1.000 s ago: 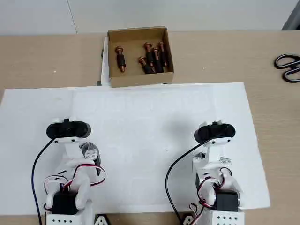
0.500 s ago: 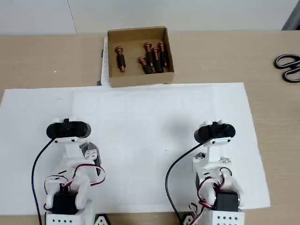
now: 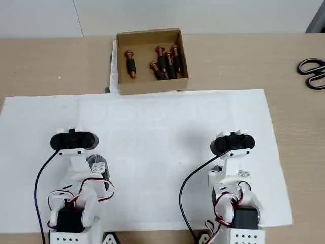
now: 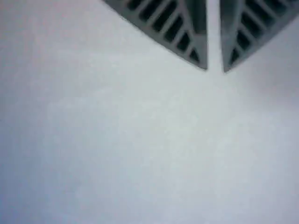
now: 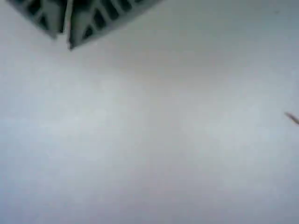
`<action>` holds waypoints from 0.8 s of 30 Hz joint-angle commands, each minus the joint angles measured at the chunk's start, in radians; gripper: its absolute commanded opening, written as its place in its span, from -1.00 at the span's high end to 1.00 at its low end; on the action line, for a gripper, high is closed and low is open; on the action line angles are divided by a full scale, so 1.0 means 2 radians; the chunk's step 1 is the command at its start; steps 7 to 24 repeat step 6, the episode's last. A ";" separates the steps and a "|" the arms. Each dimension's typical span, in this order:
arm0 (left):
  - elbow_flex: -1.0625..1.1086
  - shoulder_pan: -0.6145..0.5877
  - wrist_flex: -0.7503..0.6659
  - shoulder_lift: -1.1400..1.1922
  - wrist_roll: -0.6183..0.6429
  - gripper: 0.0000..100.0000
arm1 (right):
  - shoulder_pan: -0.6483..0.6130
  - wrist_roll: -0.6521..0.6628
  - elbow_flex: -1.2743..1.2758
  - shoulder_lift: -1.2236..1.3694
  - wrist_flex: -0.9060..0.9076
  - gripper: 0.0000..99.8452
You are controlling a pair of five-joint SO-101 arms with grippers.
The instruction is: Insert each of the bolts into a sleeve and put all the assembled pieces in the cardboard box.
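Your left gripper (image 4: 215, 69) is hovering over the white sheet (image 4: 117, 149), claw pinched to a narrow slit, right gripper (image 5: 64, 41) doing likewise, assembled pieces (image 3: 165, 63) lying in the cardboard box (image 3: 149, 34)

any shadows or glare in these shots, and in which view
High view: even light, no glare, a faint soft shadow on the white paper beside an arm. Left wrist view and right wrist view: flat light on the paper, no glare.
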 commanded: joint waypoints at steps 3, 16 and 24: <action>-0.002 -0.002 -0.003 -0.004 -0.002 0.99 | 0.000 0.005 -0.003 -0.007 -0.010 0.99; -0.002 -0.002 -0.003 -0.004 -0.002 0.99 | 0.000 0.005 -0.003 -0.007 -0.010 0.99; -0.002 -0.002 -0.003 -0.004 -0.002 0.99 | 0.000 0.005 -0.003 -0.007 -0.010 0.99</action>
